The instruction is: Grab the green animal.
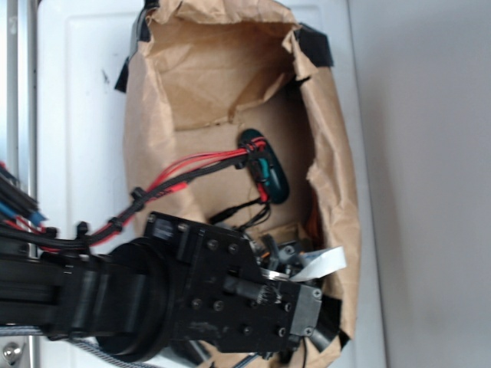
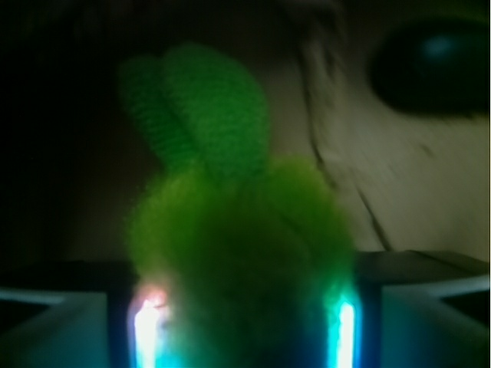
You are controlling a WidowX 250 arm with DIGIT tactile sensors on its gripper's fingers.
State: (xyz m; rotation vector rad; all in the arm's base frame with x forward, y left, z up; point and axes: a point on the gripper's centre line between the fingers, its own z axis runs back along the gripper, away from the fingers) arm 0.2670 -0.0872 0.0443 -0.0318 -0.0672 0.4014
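In the wrist view the green animal point(image 2: 230, 230), a fuzzy lime-green toy with two upright ear-like lobes, fills the gap between my gripper's point(image 2: 244, 314) two glowing finger pads point(image 2: 146, 326). Both pads touch its sides, so the gripper is shut on it. In the exterior view the arm reaches down into the brown paper bag point(image 1: 153, 153). The gripper point(image 1: 295, 257) is low in the bag near its front end. The toy is hidden behind the arm there.
A dark teal oblong capsule point(image 1: 265, 165) lies on the bag floor beyond the gripper, under red and black cables, and shows at the top right of the wrist view point(image 2: 433, 65). Crumpled bag walls point(image 1: 334, 161) close in on all sides.
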